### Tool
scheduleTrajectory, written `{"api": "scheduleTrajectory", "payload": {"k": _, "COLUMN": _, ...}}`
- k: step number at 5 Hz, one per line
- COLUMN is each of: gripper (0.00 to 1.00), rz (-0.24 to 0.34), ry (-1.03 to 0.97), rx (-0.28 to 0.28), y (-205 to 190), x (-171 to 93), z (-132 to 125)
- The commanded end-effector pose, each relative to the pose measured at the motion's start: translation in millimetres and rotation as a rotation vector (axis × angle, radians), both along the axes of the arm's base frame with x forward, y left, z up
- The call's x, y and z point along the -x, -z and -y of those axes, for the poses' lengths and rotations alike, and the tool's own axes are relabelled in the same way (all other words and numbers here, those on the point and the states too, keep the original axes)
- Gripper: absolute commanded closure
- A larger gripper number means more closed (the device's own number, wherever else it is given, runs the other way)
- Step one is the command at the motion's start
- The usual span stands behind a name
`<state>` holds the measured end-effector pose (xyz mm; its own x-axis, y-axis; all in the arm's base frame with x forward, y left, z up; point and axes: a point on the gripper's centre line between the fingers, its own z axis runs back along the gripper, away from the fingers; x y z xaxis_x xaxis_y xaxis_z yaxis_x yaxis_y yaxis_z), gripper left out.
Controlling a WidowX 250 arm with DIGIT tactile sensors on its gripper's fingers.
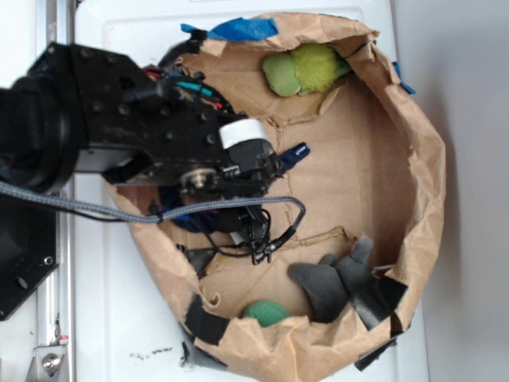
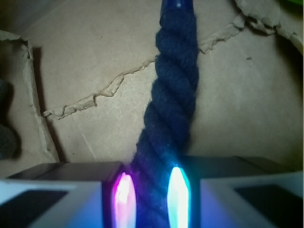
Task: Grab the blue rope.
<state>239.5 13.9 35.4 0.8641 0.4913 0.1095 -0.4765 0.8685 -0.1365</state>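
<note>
Reaching in from the left edge of the exterior view, the black arm (image 1: 119, 127) lies nearly level across the rim of the brown paper bowl (image 1: 413, 159), its wrist pointed toward the bowl's middle. A thin grey braided cable (image 1: 95, 208) trails along under it and loops down into the bowl. The bowl sits on a white table (image 1: 469, 79), with blue tape (image 1: 242, 30) on its upper rim and black tape patches low on its wall.

Inside, a green plush toy (image 1: 306, 70) lies near the upper wall, a grey glove-like cloth (image 1: 334, 280) near the lower wall, and a small green ball (image 1: 265, 313) beside it.

The gripper (image 1: 274, 163) (image 2: 152, 194) has its fingers set narrowly apart on either side of the blue rope (image 2: 173, 95), whose lit pads (image 2: 124, 199) flank the strand closely; whether they press it cannot be told. The rope runs straight away from the jaws over the creased cardboard floor, and its brighter blue end (image 1: 296, 151) pokes out just past the gripper in the exterior view.
</note>
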Motion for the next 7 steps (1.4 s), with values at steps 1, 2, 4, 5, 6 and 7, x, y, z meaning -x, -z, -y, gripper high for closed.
{"api": "scheduleTrajectory", "payload": {"k": 1, "gripper": 0.00, "rz": 0.040, "ry": -0.012, "rx": 0.022, "y": -6.4, "x": -14.7, "z": -4.6}}
{"api": "scheduleTrajectory", "payload": {"k": 2, "gripper": 0.00, "rz": 0.037, "ry": -0.012, "rx": 0.035, "y": -5.9, "x": -12.9, "z": -5.7}}
{"api": "scheduleTrajectory", "payload": {"k": 4, "gripper": 0.00, "rz": -0.001, "ry": 0.000, "rx": 0.028, "y": 14.9, "x": -12.1, "z": -15.0}}
{"api": "scheduleTrajectory", "payload": {"k": 5, "gripper": 0.00, "rz": -0.013, "ry": -0.001, "rx": 0.035, "y": 17.8, "x": -12.5, "z": -15.1}}
{"api": "scheduleTrajectory", "payload": {"k": 6, "gripper": 0.00, "rz": -0.014, "ry": 0.005, "rx": 0.016, "y": 21.9, "x": -11.9, "z": -14.6}}
{"api": "scheduleTrajectory", "payload": {"k": 7, "gripper": 1.00, "rz": -0.008, "ry": -0.003, "rx": 0.016, "y": 21.6, "x": -9.4, "z": -16.5}}
